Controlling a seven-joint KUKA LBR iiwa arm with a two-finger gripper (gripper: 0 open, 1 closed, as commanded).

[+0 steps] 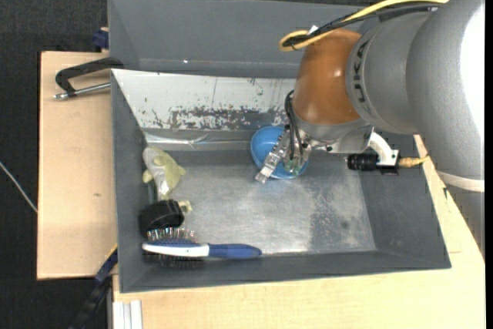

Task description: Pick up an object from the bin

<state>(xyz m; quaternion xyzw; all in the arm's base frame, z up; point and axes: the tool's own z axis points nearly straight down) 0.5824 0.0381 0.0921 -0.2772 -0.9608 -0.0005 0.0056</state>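
My gripper [279,164] reaches down at the back middle of the bin, right over a round blue object [266,142] that rests against the back wall. One metal fingertip [266,169] shows at the blue object's lower front edge, and the rest of the gripper covers its right side. Whether the fingers enclose the blue object cannot be made out.
On the left side lies a pale yellowish crumpled thing [163,170]. Below it sits a black round object [160,216]. A blue-and-white brush [196,250] with dark bristles lies along the front wall. The arm covers the bin's back right.
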